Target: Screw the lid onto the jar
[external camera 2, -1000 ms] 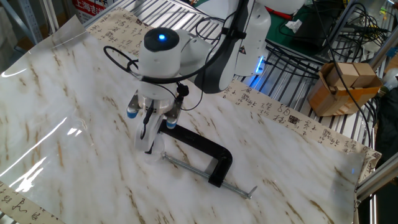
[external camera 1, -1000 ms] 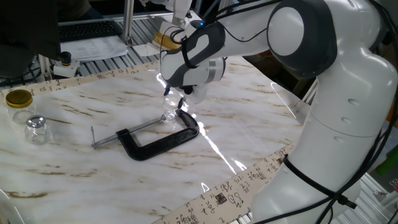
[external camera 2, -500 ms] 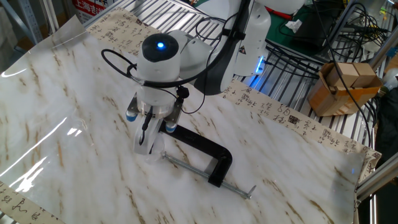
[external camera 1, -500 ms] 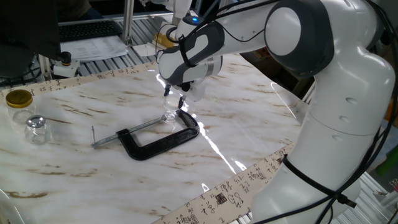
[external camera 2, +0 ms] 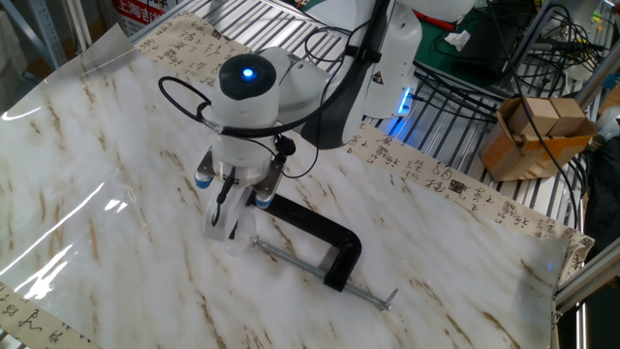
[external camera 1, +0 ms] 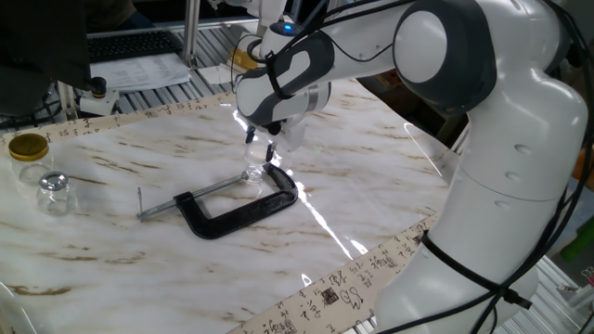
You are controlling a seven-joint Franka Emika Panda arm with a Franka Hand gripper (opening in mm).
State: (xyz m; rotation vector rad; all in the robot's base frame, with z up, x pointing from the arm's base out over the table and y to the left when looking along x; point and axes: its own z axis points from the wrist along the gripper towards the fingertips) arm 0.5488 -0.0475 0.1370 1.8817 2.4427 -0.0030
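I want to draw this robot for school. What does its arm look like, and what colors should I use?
Use white and dark grey. The arm has fat, rounded, glossy white shells with dark grey patches at the joints. A round blue light glows on top of its wrist. Thin black cables loop around the wrist and across the base. The gripper is small, with pale fingers and little blue dots beside them.

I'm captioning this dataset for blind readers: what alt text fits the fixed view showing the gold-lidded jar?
A white robot arm's gripper points down over a tiny clear jar beside a black C-clamp on a marble-patterned table. At far left stand a gold-lidded jar and a bulbous clear jar.
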